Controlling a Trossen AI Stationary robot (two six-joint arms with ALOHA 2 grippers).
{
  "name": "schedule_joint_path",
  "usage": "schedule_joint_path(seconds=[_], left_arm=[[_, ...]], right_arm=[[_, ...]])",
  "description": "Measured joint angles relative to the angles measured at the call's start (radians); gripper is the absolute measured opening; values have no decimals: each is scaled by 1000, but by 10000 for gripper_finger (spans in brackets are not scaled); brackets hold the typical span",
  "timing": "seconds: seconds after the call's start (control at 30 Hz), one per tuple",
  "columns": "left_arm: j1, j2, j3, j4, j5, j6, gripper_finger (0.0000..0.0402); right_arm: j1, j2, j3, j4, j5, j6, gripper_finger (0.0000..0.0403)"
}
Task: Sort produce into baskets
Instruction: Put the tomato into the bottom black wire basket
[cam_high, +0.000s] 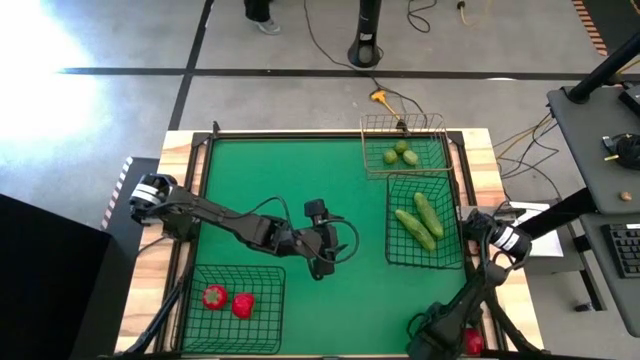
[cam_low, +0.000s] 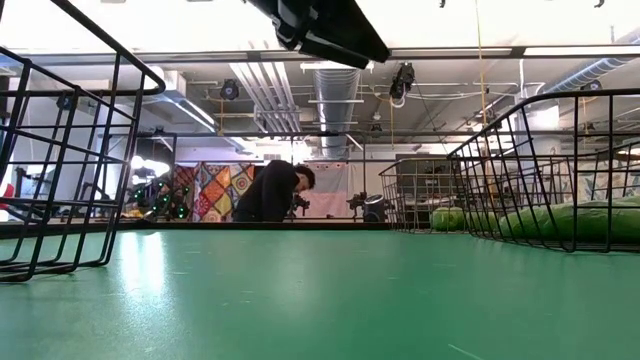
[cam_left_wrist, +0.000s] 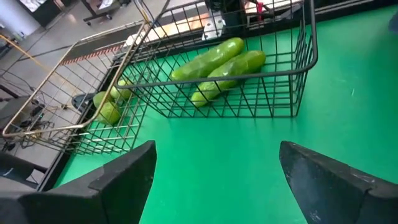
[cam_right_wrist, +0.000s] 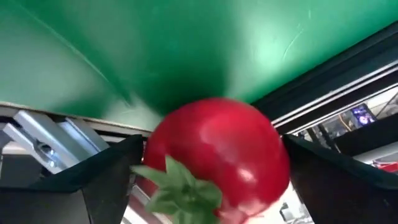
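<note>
My right gripper (cam_high: 462, 340) is at the table's near right corner, open around a glossy red produce piece (cam_right_wrist: 217, 155) with a green leafy top. My left gripper (cam_high: 325, 255) is open and empty over the middle of the green table, its fingers (cam_left_wrist: 124, 180) wide apart. Two red pieces (cam_high: 228, 300) lie in the black basket (cam_high: 230, 270) at the near left. Cucumber-like pieces (cam_high: 420, 220) lie in the black basket (cam_high: 392, 250) at the right. Small light-green round pieces (cam_high: 400, 153) lie in the tan basket (cam_high: 372, 125) at the far right. My right gripper has the red piece between its two fingers. The leafy top (cam_right_wrist: 180, 186) faces back toward the wrist. The piece is at the table's near right edge; whether it rests on anything, I cannot tell.
The green mat's middle (cam_high: 300, 180) is bare. A dark frame rail (cam_right_wrist: 336, 81) runs along the table edge by my right gripper. In the low view the basket walls (cam_low: 60, 170) stand at left and right, and a person (cam_low: 275, 195) is in the room beyond.
</note>
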Motion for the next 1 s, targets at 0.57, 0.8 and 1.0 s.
schedule_joint_path(seconds=[0.57, 0.8, 1.0], left_arm=[[-11, -2, -23, -2, -26, -20, 322], [-47, -20, -23, -3, -112, -10, 322], [-109, -83, -23, -14, -57, -8, 322]], right_arm=[[1, -3, -40, -4, -32, -35, 334], [-1, -10, -27, -4, -18, -108, 310], [-44, -62, 67, 11, 100, -154, 310]])
